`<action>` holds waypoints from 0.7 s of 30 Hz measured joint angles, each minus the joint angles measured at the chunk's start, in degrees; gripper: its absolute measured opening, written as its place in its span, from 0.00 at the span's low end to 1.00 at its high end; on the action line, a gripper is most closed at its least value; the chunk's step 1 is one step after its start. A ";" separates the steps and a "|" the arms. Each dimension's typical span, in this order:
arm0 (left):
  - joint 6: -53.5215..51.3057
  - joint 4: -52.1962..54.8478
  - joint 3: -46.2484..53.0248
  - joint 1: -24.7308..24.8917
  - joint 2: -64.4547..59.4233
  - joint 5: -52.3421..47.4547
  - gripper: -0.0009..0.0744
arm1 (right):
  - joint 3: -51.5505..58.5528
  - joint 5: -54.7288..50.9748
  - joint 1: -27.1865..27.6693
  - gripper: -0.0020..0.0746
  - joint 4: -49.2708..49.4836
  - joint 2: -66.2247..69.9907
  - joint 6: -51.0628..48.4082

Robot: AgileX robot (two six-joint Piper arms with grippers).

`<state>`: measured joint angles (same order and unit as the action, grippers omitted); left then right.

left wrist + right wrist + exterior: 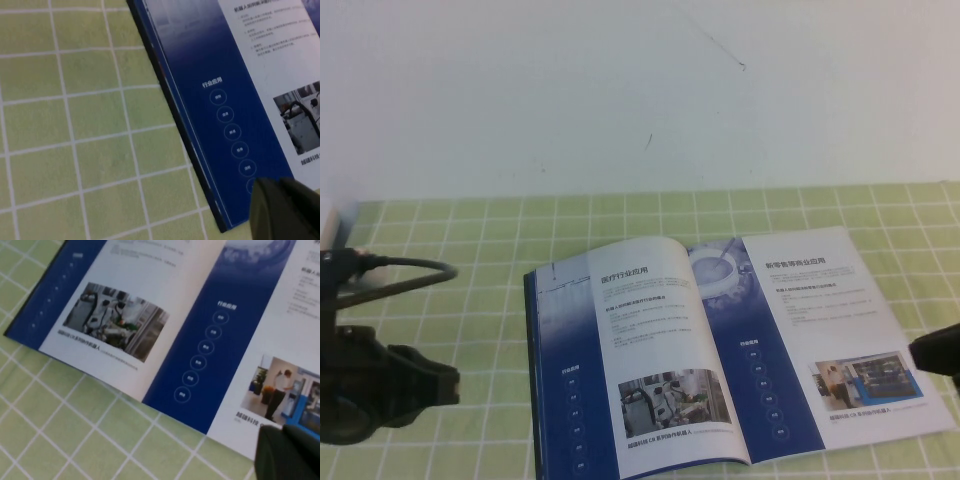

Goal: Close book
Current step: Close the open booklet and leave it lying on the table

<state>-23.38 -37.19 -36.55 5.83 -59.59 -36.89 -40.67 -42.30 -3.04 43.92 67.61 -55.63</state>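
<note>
An open book (pixel 720 350) lies flat on the green checked cloth, with blue-and-white pages facing up. Its left page bows up slightly near the spine. My left gripper (pixel 448 385) hangs low to the left of the book, apart from its blue left edge. In the left wrist view the book's near left corner (pixel 225 220) lies just beside the gripper (pixel 285 210), whose fingers are together. My right gripper (pixel 923 352) sits at the right page's outer edge, near the photo printed there. The right wrist view shows the gripper (pixel 287 452) shut over that page (pixel 280 340), holding nothing.
The green checked cloth (pixel 440 230) covers the table around the book. A white wall (pixel 620 90) rises behind it. A black cable (pixel 410 265) loops off the left arm. A pale object (pixel 332 215) sits at the far left edge.
</note>
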 joint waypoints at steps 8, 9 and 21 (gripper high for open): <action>3.71 5.09 -2.42 10.23 -10.95 6.05 0.01 | -0.20 14.21 -9.06 0.02 -0.11 13.93 -2.28; 5.82 7.01 -2.74 11.46 -12.78 6.83 0.01 | -0.20 16.02 -9.33 0.02 -0.22 15.55 -2.43; 23.38 25.36 -13.78 13.84 -33.10 8.55 0.01 | -1.23 26.46 -9.46 0.02 -1.05 34.00 -3.26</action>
<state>0.00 -11.83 -50.33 19.67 -92.69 -28.34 -41.90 -15.83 -12.50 42.86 101.62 -58.89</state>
